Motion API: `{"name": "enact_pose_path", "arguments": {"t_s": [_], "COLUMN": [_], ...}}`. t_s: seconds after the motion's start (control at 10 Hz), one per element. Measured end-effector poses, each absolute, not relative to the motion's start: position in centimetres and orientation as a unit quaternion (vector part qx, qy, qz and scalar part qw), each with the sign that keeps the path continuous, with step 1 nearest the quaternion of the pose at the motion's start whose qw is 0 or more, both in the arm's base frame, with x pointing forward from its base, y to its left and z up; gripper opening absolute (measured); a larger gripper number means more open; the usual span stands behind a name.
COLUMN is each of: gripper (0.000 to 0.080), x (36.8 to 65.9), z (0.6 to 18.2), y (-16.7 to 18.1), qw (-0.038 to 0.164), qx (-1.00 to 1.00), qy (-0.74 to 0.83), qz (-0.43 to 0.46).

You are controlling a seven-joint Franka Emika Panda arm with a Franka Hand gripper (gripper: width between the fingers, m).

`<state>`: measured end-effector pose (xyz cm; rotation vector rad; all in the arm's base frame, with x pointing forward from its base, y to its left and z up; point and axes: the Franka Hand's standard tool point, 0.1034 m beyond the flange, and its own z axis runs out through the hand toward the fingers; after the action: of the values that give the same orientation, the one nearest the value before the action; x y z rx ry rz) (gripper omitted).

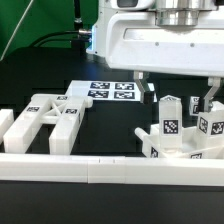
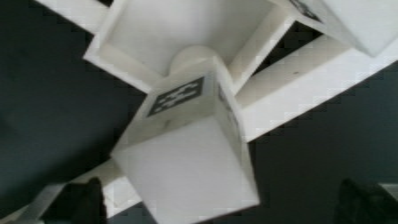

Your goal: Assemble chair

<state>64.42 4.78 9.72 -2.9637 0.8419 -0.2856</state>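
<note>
The chair parts are chunky white pieces with black-and-white tags. A cluster of upright tagged pieces (image 1: 172, 128) stands at the exterior view's right, on a blocky white part (image 1: 185, 150). A ladder-like frame (image 1: 50, 117) lies at the exterior view's left. My gripper (image 1: 176, 98) hangs over the right cluster, jaws wide apart, one dark finger on each side (image 1: 141, 88). In the wrist view a tagged white piece (image 2: 178, 110) runs up between the fingers (image 2: 71, 200), with gaps on both sides. The gripper (image 2: 217, 205) is open around it, not touching it.
The marker board (image 1: 112, 91) lies flat behind the middle. A long plain white border bar (image 1: 100, 166) runs along the front, and a white block (image 1: 5, 122) sits at the exterior view's far left. The table is black.
</note>
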Motion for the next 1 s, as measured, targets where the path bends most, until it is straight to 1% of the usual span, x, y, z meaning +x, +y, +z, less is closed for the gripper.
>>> {"name": "enact_pose_path", "arguments": {"t_s": [0.2, 0.4, 0.5, 0.9, 1.0], "gripper": [0.0648, 0.0648, 0.0648, 0.0648, 0.0648], "x": [64.1, 63.7, 63.9, 64.1, 64.4], "z": [9.5, 9.7, 9.9, 9.9, 10.0], "y": [4.7, 3.9, 3.4, 3.4, 3.8], "qw": [0.022, 0.024, 0.026, 0.026, 0.024], "qx": [-0.96, -0.969, -0.97, -0.971, -0.981], "qy": [0.266, 0.244, 0.243, 0.238, 0.189], "qz": [-0.081, -0.027, -0.014, -0.018, -0.026]}}
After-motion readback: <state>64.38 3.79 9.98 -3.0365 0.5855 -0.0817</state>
